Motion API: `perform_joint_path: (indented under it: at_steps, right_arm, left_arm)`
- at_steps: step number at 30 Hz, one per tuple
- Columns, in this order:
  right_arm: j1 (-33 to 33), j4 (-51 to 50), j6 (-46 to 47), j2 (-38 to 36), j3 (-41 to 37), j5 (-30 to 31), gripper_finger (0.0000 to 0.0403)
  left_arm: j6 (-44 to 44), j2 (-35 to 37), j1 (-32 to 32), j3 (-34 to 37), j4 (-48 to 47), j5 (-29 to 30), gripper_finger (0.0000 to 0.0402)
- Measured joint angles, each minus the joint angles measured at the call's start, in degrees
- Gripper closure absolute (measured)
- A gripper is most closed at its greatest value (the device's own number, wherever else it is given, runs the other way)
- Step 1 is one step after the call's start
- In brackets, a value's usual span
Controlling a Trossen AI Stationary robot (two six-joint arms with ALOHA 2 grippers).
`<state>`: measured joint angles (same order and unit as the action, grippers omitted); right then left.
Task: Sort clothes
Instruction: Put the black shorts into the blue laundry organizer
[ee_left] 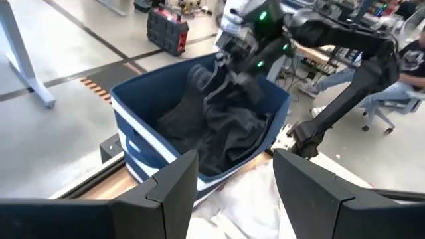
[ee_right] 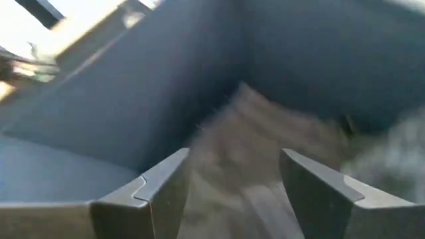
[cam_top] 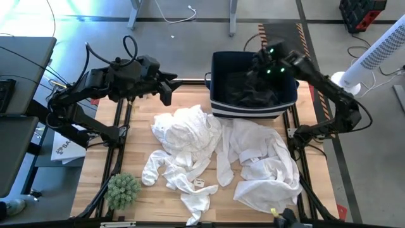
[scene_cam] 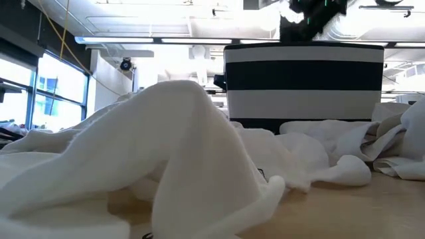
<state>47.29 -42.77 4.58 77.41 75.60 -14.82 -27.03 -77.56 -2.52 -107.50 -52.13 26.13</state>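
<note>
While I watch from the console, the scene reads like this:

Right gripper (cam_top: 264, 63): over the bin (cam_top: 218, 101) at the table's far right edge, fingers apart and empty in its wrist view, dark fabric right under them.
Dark clothes (ee_left: 219, 126): heaped inside the bin, touching its walls.
Left gripper (cam_top: 166, 88): hovering over the table's far left edge, fingers apart, holding nothing, aimed toward the bin.
White clothes (cam_top: 209, 152): spread across the table's middle and near right, one piece lapping the foot of the bin.
Plant (cam_top: 122, 189): near left corner, clear of the fabric.
Step in hand: I judge the right arm is at the drop end of a dark-garment delivery; no dark piece shows on the table.
Next move: I would lift the right arm clear of the bin, checking no cloth snags on a finger, then deal with the whites.
Risk: the whites overlap, so a pinch may drag two at once.
</note>
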Motion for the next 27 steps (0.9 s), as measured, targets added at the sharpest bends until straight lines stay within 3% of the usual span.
perform_joint_path:
  at_steps: [7,12,16,23,27]
  right_arm:
    - [0.0,13.5,4.2,-0.1,-23.1,9.5,0.0178]
    - [0.0,19.3,4.3,-0.3,-30.0,11.3,0.0179]
    - [0.0,13.2,4.3,0.1,-24.4,10.3,0.0179]
    - [0.0,-2.1,-0.3,0.1,-3.0,11.5,0.0179]
    - [-0.1,-5.6,0.1,0.0,5.7,9.9,0.0179]
  left_arm:
    - [-2.4,0.0,0.0,0.0,-4.1,0.1,0.0209]
    - [-3.1,0.0,0.0,0.0,-6.0,0.2,0.0209]
    - [-4.7,0.0,0.0,0.0,-8.3,0.2,0.0209]
    - [-6.9,0.0,0.0,0.0,-11.8,0.1,0.0209]
    - [-9.7,-0.2,0.0,0.0,-16.0,-0.8,0.0209]
